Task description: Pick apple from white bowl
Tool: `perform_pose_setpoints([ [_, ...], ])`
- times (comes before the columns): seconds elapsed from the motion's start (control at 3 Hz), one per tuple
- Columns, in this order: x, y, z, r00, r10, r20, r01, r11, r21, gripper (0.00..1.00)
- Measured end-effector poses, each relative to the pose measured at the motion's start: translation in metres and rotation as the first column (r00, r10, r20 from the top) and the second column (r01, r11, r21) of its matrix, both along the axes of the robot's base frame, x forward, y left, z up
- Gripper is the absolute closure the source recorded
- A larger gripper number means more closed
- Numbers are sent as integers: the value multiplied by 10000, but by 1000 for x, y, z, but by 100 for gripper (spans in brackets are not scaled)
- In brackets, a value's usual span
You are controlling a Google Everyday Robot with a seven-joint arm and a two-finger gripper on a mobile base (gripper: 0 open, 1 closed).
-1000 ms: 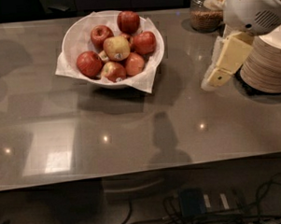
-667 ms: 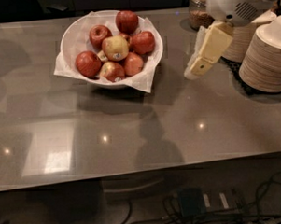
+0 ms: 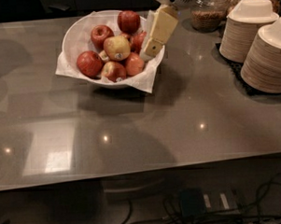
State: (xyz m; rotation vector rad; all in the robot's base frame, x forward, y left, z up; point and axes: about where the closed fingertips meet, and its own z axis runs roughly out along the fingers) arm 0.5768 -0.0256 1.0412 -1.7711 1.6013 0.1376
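Note:
The white bowl (image 3: pixel 76 36), lined with a white paper napkin, stands at the back left of the grey table. In it lie several red apples and one pale yellow-green apple (image 3: pixel 116 47) with a small sticker, near the bowl's middle. My gripper (image 3: pixel 151 47) comes down from the top edge on a white arm. Its cream fingers (image 3: pixel 161 29) hang over the bowl's right rim, just right of the pale apple and in front of a red apple. It holds nothing that I can see.
Two stacks of white paper plates (image 3: pixel 269 57) stand at the right, one topped by white bowls (image 3: pixel 252 11). A glass jar (image 3: pixel 206 13) of brown food stands behind them. The table's front edge runs low across the view, with cables below.
My gripper has moved left from beside the plate stacks to over the bowl's right rim. The view has not shifted, and the bowl sits where it was.

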Motion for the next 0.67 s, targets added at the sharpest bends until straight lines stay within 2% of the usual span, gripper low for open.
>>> perform_pose_setpoints([
  [0.33,25,37,-5,9984,559,-127,-557,9983,150,0],
  [0.67,25,37,-5,9984,560,-127,-558,9983,150,0],
])
